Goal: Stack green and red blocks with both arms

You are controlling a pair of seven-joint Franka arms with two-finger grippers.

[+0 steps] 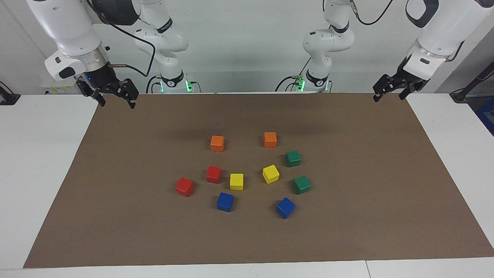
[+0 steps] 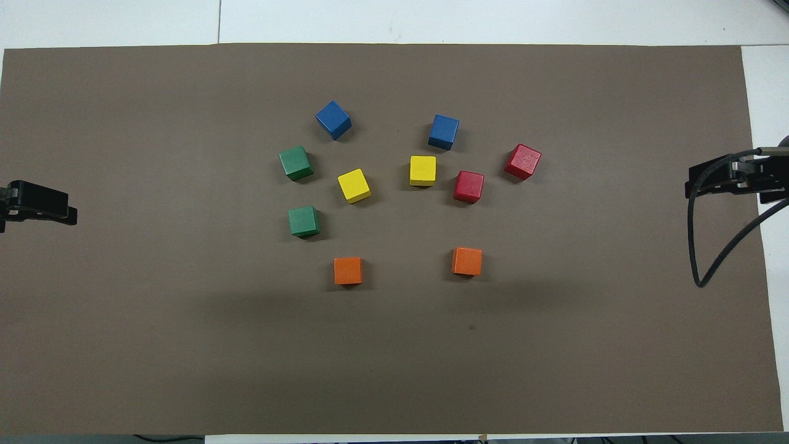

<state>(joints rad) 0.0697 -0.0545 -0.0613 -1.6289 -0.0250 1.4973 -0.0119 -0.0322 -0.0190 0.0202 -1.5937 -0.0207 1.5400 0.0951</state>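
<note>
From across the table, my right gripper (image 1: 115,94) and left gripper (image 1: 390,92) hang spread and empty over the brown mat's (image 1: 347,231) two robot-side corners. Nothing is stacked yet. I think one green block (image 1: 293,158) must be pinched first.

From above, the green blocks (image 2: 296,163) sit toward my left arm's end, the red blocks (image 2: 468,187) toward my right. They are cubes with no long side, each turned a little.
</note>
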